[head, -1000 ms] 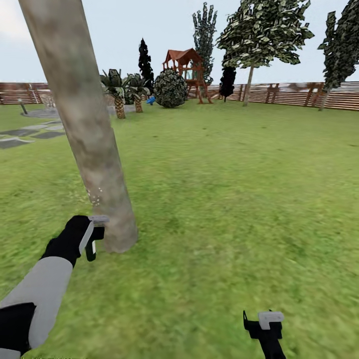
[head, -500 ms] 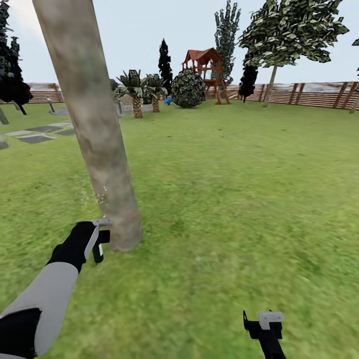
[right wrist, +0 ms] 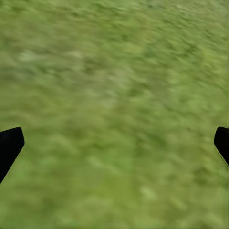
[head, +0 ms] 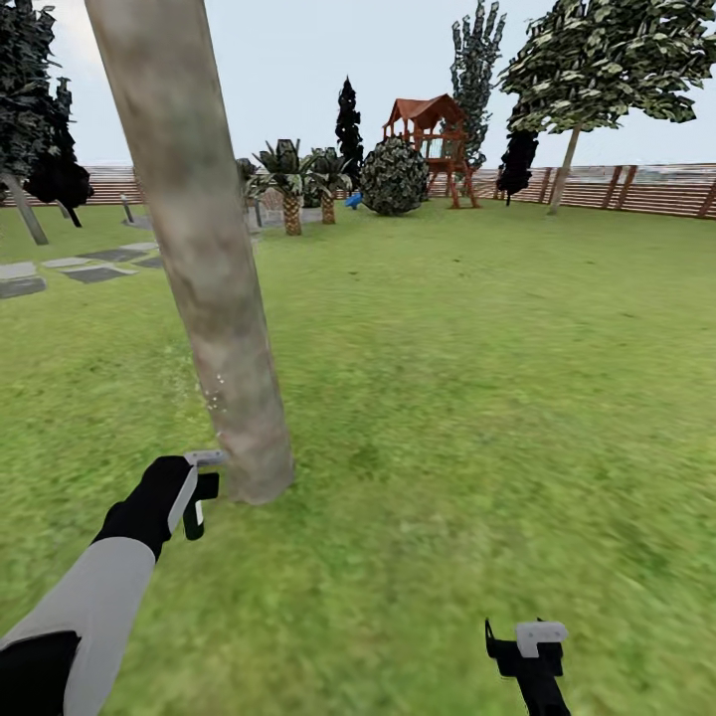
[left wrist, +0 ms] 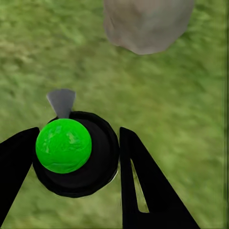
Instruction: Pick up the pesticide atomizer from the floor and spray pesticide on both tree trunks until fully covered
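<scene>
The left gripper (head: 199, 492) hangs low over the lawn (head: 477, 378) right beside the foot of a tree trunk (head: 204, 259), a mottled grey-brown column that leans up out of the head view; faint white specks dot the air and bark just above the gripper. In the left wrist view the jaws are closed on the pesticide atomizer (left wrist: 76, 152) — a round black body seen end-on, with a bright green cap in its middle and a small grey nozzle piece pointing toward the base of the trunk (left wrist: 145, 24), which stands near but apart from it. The right gripper (head: 527, 651) is held low at the bottom edge of the head view, well apart from the trunk; its jaws stand wide open with nothing but blurred grass between them. Farther off, a second tree (head: 607, 60) with a ragged green crown rises by the brown slat fence (head: 636, 189). Grey stepping stones (head: 94, 268) lie on the grass beyond the trunk, and short palms (head: 293, 184), a round bush (head: 395, 177) and a red-roofed play tower (head: 433, 134) stand at the far side.
</scene>
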